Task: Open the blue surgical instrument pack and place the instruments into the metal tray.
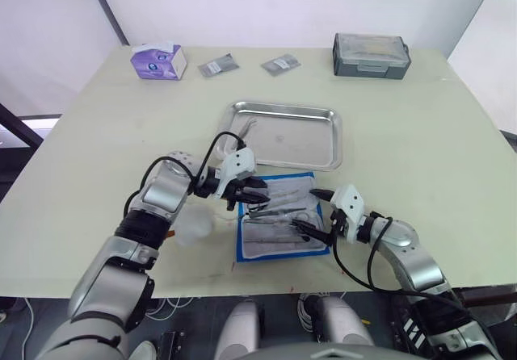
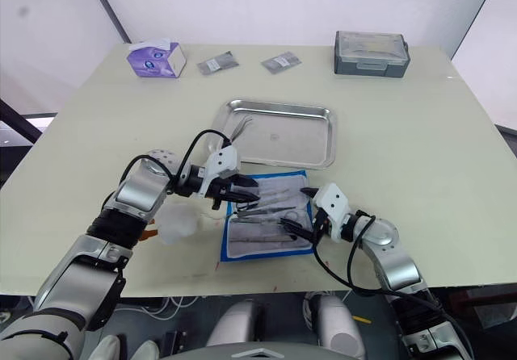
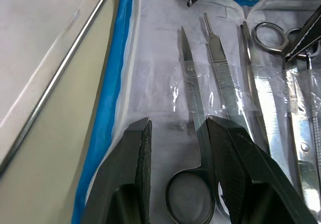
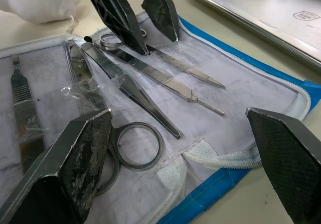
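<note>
Pack (image 1: 279,219) lies unfolded, lining up, at lower centre of the head view, on the worktop (image 1: 420,134) just below the metal tray (image 1: 283,134). Instruments (image 1: 279,213) are tucked under clear pockets side by side. Their long axes run roughly left-right in frame, parallel to the tray's near rim.

My left gripper (image 1: 249,189) is nearer: released, fingers (image 3: 133,153) partly open, hanging over the pack's upper-left part. In left wrist view, scissors (image 3: 193,148) sit directly between my fingers, ring handle toward me, blades pointing away, axis in line w/ the gripper. My guess: next is close on the shank just above the ring, then slide it out along its length.

My right gripper (image 1: 319,211) is wide open, holding nothing, over the pack's right edge, beside another ring handle (image 4: 138,146).
</note>
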Action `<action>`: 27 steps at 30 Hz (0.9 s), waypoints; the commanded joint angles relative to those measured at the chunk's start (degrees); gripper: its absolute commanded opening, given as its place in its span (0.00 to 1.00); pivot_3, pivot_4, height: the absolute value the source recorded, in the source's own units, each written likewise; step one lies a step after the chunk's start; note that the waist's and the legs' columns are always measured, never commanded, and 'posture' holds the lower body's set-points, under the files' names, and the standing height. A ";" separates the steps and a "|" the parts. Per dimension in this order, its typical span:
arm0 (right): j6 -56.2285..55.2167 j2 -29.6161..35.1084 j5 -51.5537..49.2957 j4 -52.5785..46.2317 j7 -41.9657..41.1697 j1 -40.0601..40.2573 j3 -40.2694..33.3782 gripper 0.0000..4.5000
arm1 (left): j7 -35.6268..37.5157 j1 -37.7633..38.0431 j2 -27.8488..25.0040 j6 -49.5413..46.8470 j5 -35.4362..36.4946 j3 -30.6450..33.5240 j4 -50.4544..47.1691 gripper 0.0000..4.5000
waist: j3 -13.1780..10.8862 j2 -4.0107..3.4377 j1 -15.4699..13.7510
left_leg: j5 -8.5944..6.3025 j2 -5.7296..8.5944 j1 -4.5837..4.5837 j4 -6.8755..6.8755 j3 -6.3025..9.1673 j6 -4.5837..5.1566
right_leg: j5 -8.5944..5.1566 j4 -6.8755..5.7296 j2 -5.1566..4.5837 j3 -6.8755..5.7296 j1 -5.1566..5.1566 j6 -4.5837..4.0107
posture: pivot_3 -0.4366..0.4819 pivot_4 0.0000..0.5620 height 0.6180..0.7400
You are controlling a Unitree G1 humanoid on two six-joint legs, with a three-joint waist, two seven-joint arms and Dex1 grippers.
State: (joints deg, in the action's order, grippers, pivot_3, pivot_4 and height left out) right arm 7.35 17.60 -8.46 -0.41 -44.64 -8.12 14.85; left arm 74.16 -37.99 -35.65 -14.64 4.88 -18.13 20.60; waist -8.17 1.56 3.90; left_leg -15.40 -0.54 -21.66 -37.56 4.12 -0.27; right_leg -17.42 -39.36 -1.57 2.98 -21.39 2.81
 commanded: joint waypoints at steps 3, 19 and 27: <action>2.99 -0.35 2.34 6.56 1.27 2.33 2.35 1.00 | 1.49 1.33 0.04 -1.67 0.04 -0.29 -0.71 0.41 | 0.00 0.00 0.02 | 0.00 0.00 0.00 0.01 0.00 0.00 | 0.00 0.00 0.00 0.00 0.00 0.00 | 0.48 0.27 0.98; 2.91 -0.36 2.30 6.60 1.25 2.44 2.39 1.00 | -0.20 4.66 -0.58 -2.65 -0.39 -0.07 -3.28 0.41 | 0.06 0.03 0.02 | 0.00 -0.01 0.02 0.07 0.00 0.00 | 0.00 0.03 -0.01 0.01 0.00 0.00 | 0.48 0.27 0.98; 3.06 -0.62 2.21 6.39 1.34 2.18 2.17 1.00 | 0.27 6.37 -0.18 5.54 0.28 1.88 2.37 0.41 | 0.18 0.07 0.05 | 0.00 -0.04 0.09 0.14 -0.02 0.00 | 0.00 0.05 0.00 0.03 0.01 0.00 | 0.48 0.27 0.98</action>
State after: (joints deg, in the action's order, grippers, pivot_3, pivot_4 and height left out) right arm 7.32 17.06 -8.38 -0.13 -44.34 -8.00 14.85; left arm 74.15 -33.17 -35.46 -9.42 6.89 -15.67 19.98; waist -7.98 1.62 3.95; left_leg -15.40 -0.58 -21.58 -37.42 4.09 -0.27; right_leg -17.42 -39.31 -1.57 3.01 -21.38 2.81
